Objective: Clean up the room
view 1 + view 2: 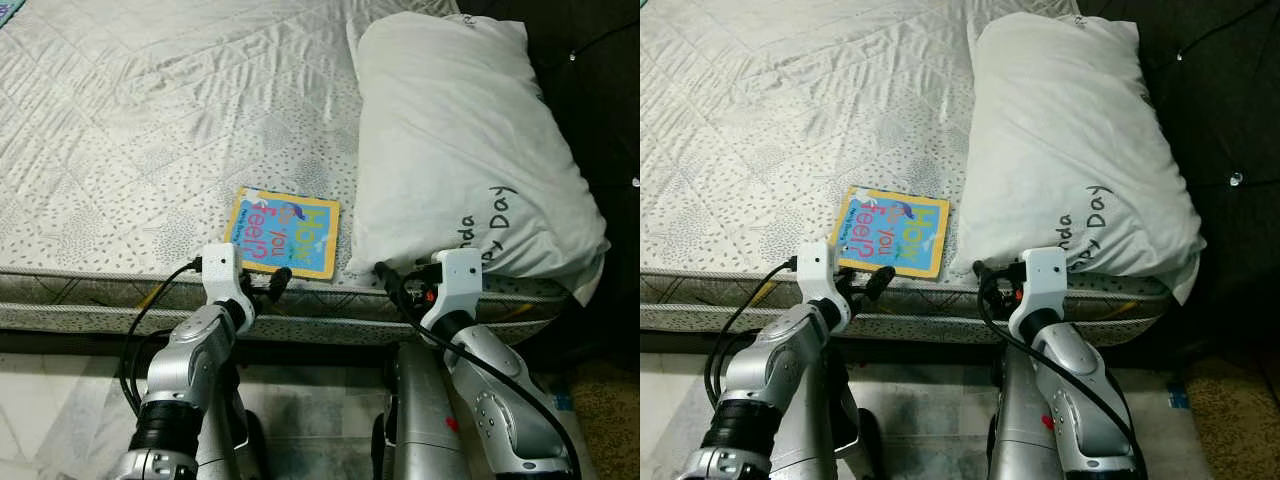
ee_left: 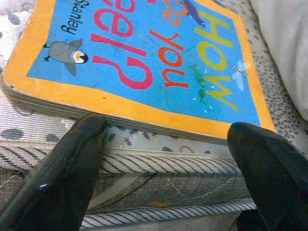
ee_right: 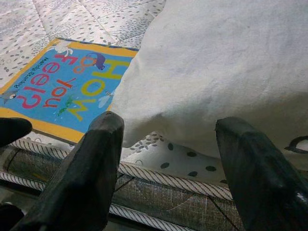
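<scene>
Now we stand at the edge of the bed (image 1: 150, 120), both arms raised toward the mattress. Our left hand (image 1: 272, 283) sits spread wide at the near edge of the picture book (image 1: 285, 232), one finger (image 2: 72, 163) just touching its lower corner, holding nothing. That blue book with its orange border lies flat on the quilted cover close to the mattress edge, just beside the white pillow (image 1: 460, 150). Our right hand (image 1: 392, 283) is likewise open and empty, its fingers (image 3: 96, 163) pointing at the pillow's near end above the mattress piping.
</scene>
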